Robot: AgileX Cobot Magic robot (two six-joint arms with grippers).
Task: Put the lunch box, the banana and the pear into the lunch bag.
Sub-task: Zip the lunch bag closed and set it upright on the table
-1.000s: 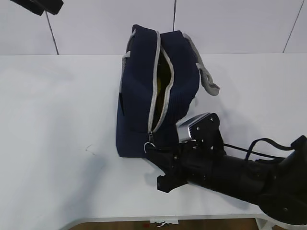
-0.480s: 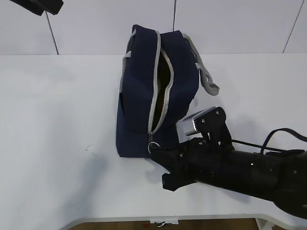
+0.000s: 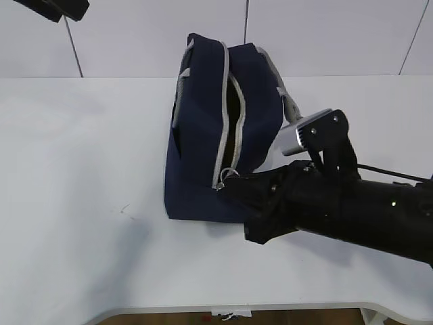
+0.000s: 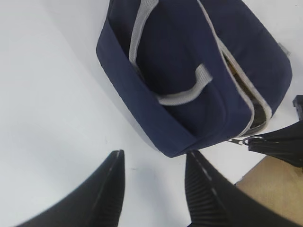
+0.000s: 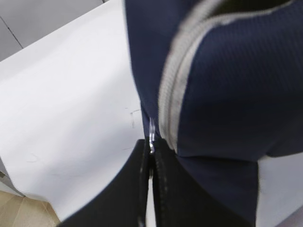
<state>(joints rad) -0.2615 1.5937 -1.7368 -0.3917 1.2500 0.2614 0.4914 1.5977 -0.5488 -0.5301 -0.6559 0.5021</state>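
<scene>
Right claw [image 3: 229, 183]: pinched shut on the ring pull [image 3: 226, 177], at the bag's 6 o'clock end.
Left claw [image 4: 154, 187]: jaws apart, holding nothing, hanging above the table [image 3: 81, 176] off the bag's 9 o'clock side.
Bag [image 3: 203, 135]: stood mid-table, zipper [image 3: 222, 115] partly open along its top.
Handle [image 3: 291, 112]: drooped toward 3 o'clock.
</scene>
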